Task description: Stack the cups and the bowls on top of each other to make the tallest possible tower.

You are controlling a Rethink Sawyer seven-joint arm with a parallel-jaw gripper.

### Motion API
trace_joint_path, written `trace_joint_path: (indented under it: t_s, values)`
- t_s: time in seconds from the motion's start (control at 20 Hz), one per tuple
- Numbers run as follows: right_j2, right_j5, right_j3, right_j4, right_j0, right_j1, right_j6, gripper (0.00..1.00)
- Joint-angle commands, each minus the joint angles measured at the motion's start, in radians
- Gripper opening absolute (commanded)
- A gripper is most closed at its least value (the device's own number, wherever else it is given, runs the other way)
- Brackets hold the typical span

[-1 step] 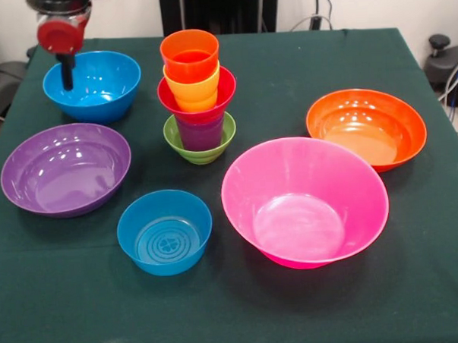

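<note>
A dark green cloth covers the counter [416, 285], with a pale wall and cables behind it. Nearest, at about 7 o'clock from the middle, sits the small blue bowl [165, 232], upright and empty; at 5 o'clock, just beside it, is the big pink bowl [305, 201], tilted a little toward the camera. Both look like spare stock, kept apart from the pile so each can be taken alone. At 9 o'clock lies the purple bowl [65, 169], at 3 o'clock the orange bowl [366, 127], both well apart from the rest.

The tower [198, 97] stands near the middle, toward 12 o'clock: green bowl [201, 148] at the base, purple cup [201, 132] in it, then red bowl [198, 97], yellow cup [193, 89] and orange cup [190, 56] on top. Alternating bowls and cups probably gains height, since each piece sits only part way into the one below.

Farthest, at 10 o'clock, the mid blue bowl [93, 85] has the pincer [67, 72] reaching down into it; I cannot tell whether it is spread or pressed together. It is likely going for that bowl's rim.
</note>
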Motion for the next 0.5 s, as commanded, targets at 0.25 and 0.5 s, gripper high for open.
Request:
trace_joint_path:
  t_s: [0.25,0.5]
  values:
    - [0.144,0.178,-0.298,0.004,0.041,0.165,-0.209,1.00]
    - [0.127,0.168,-0.372,0.006,0.056,0.231,-0.149,1.00]
